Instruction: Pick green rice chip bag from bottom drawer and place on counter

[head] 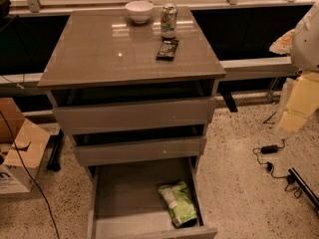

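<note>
The green rice chip bag [178,203] lies in the open bottom drawer [119,193], against its right wall near the front, its white label patch facing up. The two shallower drawers above stand slightly open. The counter [109,49] is the glossy grey-brown top of the cabinet. My arm hangs at the right edge of the view, with the gripper [287,125] at its lower end, beside the cabinet higher than the counter top. It is well to the right of and above the bag, and holds nothing that I can see.
On the counter's far side stand a white bowl [139,11], a green-and-white can [168,20] and a small dark wrapper bar [167,49]. Cardboard boxes [17,153] sit on the floor at left. Cables and a power brick [269,149] lie on the floor at right.
</note>
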Robot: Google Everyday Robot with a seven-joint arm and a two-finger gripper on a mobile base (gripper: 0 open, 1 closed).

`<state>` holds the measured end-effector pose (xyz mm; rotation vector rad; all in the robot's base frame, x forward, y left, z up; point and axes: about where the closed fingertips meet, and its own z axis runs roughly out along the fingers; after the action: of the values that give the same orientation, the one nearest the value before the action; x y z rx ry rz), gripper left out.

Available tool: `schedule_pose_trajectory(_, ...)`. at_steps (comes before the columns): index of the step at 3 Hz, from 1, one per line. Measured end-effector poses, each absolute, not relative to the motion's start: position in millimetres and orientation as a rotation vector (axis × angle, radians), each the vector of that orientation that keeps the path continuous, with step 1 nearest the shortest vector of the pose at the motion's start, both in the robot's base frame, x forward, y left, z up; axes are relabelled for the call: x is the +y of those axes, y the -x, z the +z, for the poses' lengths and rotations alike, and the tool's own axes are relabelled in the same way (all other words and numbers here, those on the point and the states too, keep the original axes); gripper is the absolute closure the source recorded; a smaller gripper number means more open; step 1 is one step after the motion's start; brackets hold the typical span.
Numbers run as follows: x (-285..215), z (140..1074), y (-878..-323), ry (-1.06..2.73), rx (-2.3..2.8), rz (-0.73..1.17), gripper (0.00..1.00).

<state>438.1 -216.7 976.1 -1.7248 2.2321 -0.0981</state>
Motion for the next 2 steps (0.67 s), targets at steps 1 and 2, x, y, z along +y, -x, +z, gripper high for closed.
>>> schedule_pose_trajectory(1,-214.8,972.7,-439.2,1.714,2.232,-0.088,0.0)
schedule_pose_trajectory(2,-205.0,954.7,-444.5,1.658,2.231,-0.034,0.0)
